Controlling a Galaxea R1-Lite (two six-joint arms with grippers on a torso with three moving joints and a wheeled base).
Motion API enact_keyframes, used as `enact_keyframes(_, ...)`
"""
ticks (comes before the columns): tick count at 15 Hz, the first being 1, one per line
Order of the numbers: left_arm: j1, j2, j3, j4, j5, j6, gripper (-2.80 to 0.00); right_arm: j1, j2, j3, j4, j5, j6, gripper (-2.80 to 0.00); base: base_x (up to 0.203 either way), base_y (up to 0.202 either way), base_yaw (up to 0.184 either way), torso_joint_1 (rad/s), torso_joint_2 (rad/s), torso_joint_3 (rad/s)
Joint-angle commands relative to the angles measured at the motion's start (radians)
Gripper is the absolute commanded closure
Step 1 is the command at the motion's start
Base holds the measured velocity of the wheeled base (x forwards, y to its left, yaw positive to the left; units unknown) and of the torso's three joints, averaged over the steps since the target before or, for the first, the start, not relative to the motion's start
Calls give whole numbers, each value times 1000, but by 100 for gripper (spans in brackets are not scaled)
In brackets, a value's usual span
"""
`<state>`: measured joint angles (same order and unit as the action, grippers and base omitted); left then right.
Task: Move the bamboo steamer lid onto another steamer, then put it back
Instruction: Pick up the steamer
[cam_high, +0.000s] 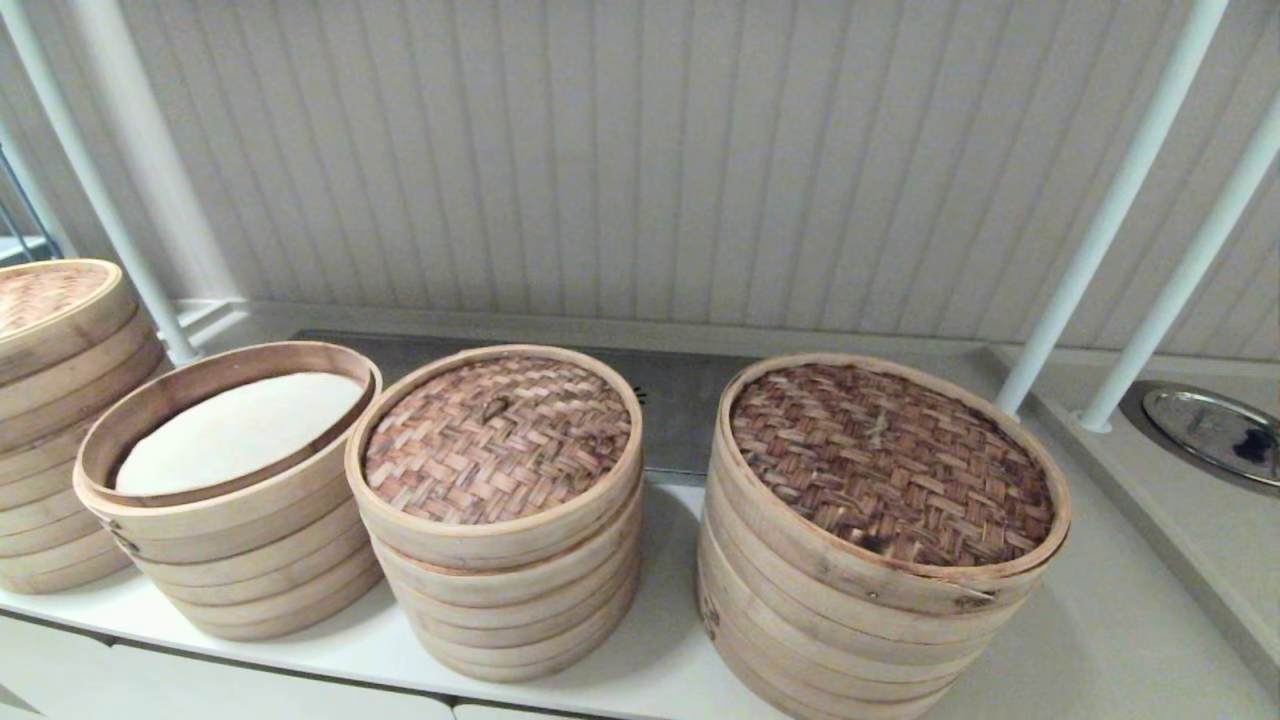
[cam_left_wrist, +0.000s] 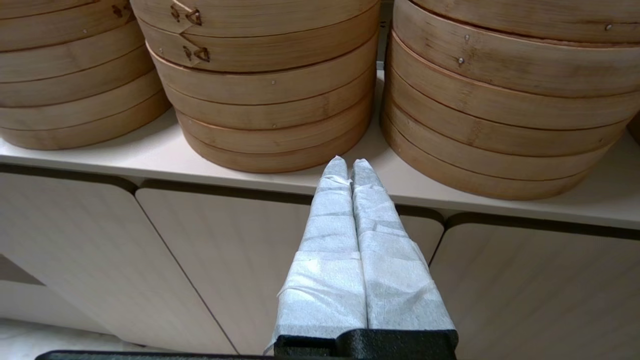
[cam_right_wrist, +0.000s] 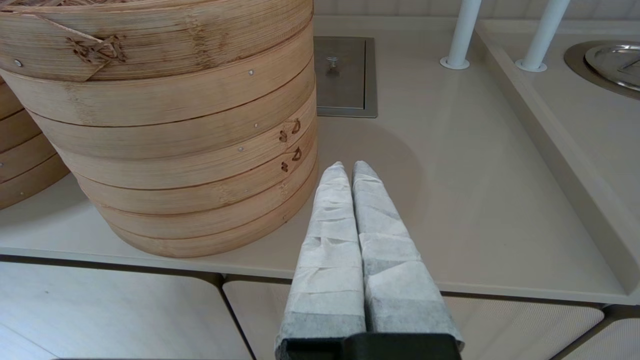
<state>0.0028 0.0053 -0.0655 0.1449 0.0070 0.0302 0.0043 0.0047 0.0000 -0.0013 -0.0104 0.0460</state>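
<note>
The widest dark-woven bamboo steamer (cam_high: 890, 465) stands rightmost on the smooth white counter (cam_high: 1100, 620), with open room to its right. The smallest reddish-brown-topped steamer (cam_high: 495, 440) sits in the centre. The light tan herringbone lid (cam_high: 45, 295) caps the far-left stack. The left gripper (cam_left_wrist: 350, 162) and right gripper (cam_right_wrist: 348, 165), both cloth-wrapped, are closed in front of the counter's front edge.

No readable text, labels, brands, numbers or signs anywhere in view.

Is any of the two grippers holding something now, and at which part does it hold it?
Nothing is held. The left gripper and the right gripper are both shut on nothing, in front of the counter edge.
</note>
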Motion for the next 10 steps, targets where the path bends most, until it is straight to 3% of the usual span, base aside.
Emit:
enact_keyframes(1,0,9,-10,-2,-2,2,0,0,1,3,0,0,0,0,0,0,0,0,0,0)
enact_keyframes(4,0,79,-135,14,-38,-26,0,0,1,3,0,0,0,0,0,0,0,0,0,0)
enact_keyframes(10,0,432,-427,34,-74,-42,0,0,1,3,0,0,0,0,0,0,0,0,0,0)
